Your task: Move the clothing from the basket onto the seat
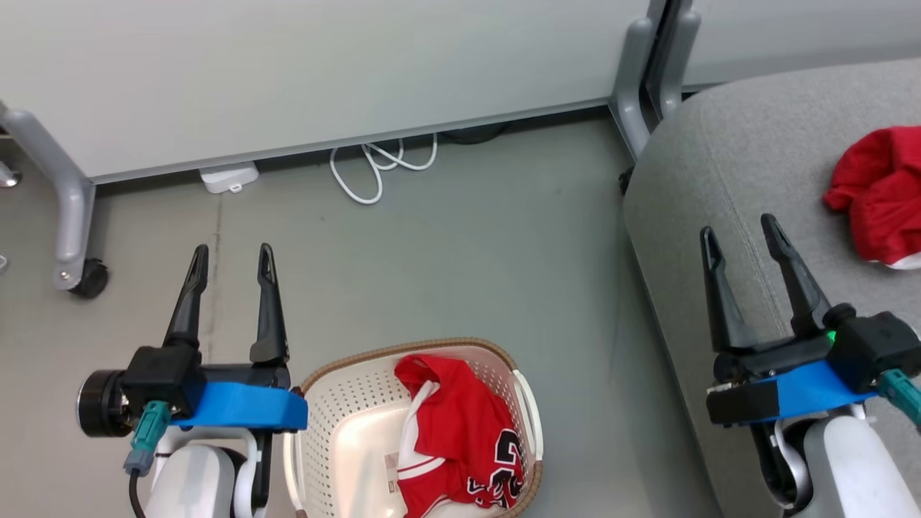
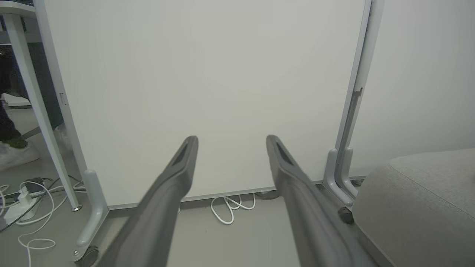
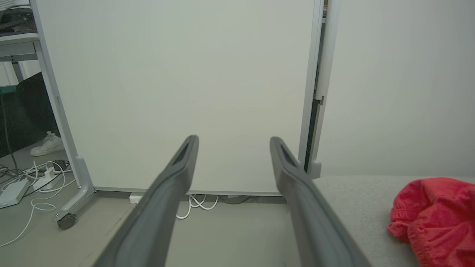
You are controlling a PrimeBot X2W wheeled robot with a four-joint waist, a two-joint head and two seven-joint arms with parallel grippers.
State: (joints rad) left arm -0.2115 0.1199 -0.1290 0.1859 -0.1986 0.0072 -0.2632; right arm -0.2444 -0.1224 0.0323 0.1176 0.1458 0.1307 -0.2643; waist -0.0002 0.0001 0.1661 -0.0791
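Observation:
A red jersey (image 1: 460,439) with white trim and black numbers lies in the cream basket (image 1: 338,417) on the floor at the bottom middle of the head view. A second red garment (image 1: 878,194) lies bunched on the grey seat (image 1: 748,158) at the right, and the right wrist view shows that garment (image 3: 438,218) too. My left gripper (image 1: 234,255) hovers open and empty just left of the basket. My right gripper (image 1: 741,230) stands open and empty over the seat's left edge, left of the bunched garment. Both point toward the white partition.
A white partition panel (image 1: 309,72) on grey wheeled legs (image 1: 72,216) stands behind the floor. A coiled white cable (image 1: 374,169) and a white power adapter (image 1: 229,178) lie at its foot. A person's white shoe (image 3: 46,144) shows beyond the panel's left edge.

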